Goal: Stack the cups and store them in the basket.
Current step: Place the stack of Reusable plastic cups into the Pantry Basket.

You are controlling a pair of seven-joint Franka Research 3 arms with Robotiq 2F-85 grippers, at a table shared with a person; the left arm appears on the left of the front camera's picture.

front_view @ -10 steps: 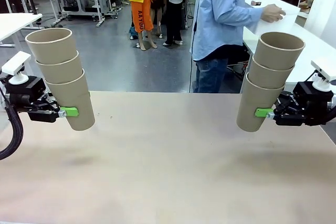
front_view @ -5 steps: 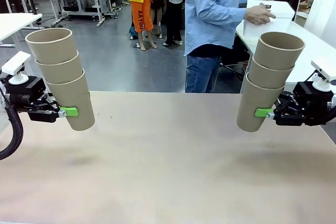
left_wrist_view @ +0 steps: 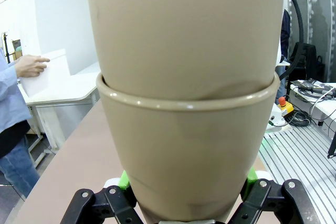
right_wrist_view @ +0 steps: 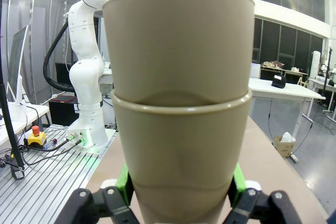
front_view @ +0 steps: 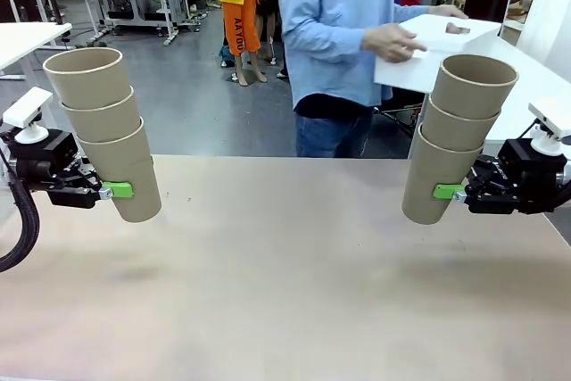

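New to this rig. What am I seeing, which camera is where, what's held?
Two white robot arms share a table with a person. The front view looks from between the arms across the table. The left gripper is clamped on the bottom cup of the left stack, three nested tan cups; the right gripper holds the right stack the same way. Both stacks hang tilted above the table. The other two come from wrist cameras, looking along each gripper's fingers at its stack. The person beyond the far edge carries a white bin, likely the basket.
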